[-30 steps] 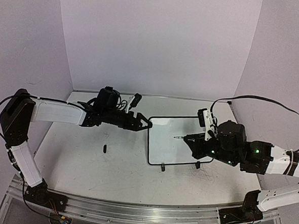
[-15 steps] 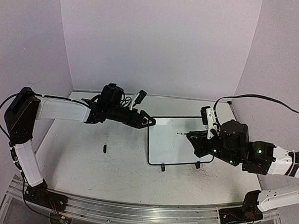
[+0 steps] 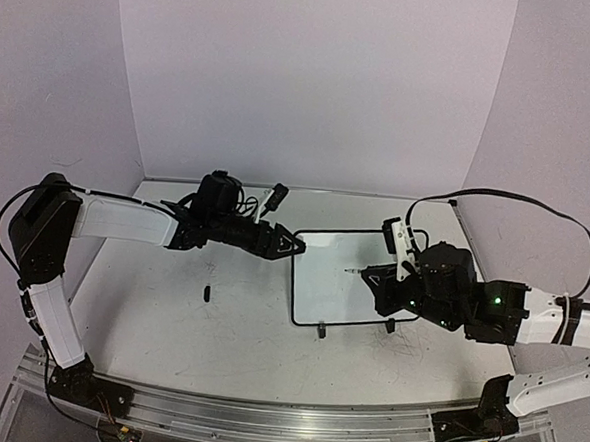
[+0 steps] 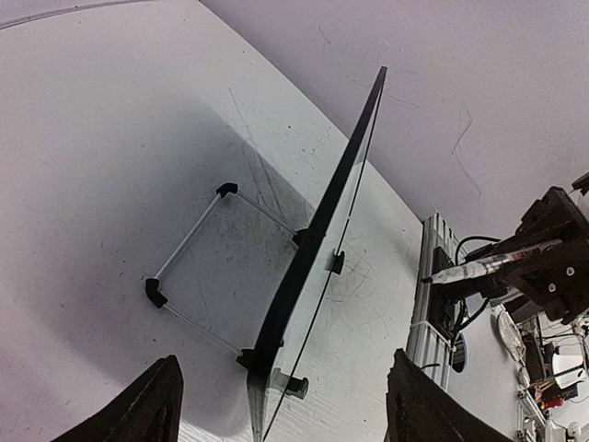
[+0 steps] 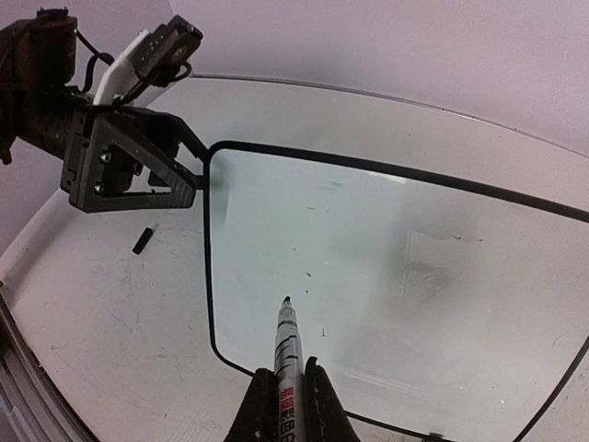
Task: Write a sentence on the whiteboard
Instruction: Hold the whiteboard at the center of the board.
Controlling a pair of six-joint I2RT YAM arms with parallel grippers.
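The whiteboard [image 3: 336, 284], white with a thin black frame and two small black feet, stands tilted up in the middle of the table and carries only a few small dark specks [image 5: 386, 258]. My right gripper [image 3: 377, 278] is shut on a white marker [image 5: 287, 336] with its black tip over the board's left half; I cannot tell whether the tip touches. My left gripper [image 3: 292, 245] is open at the board's far left corner. In the left wrist view the board's black edge [image 4: 317, 239] runs between the spread fingers [image 4: 152, 414], and the gripper [image 4: 281, 410] holds nothing.
A small black cap [image 3: 205, 294] lies on the table left of the board and also shows in the right wrist view [image 5: 143, 241]. A thin rod bracket with black corners [image 4: 189, 262] sits by the board's edge. Purple walls enclose the table.
My left gripper reached a little to the right, still at the board's corner. My right arm shifted slightly left, with the marker tip still over the same part of the board.
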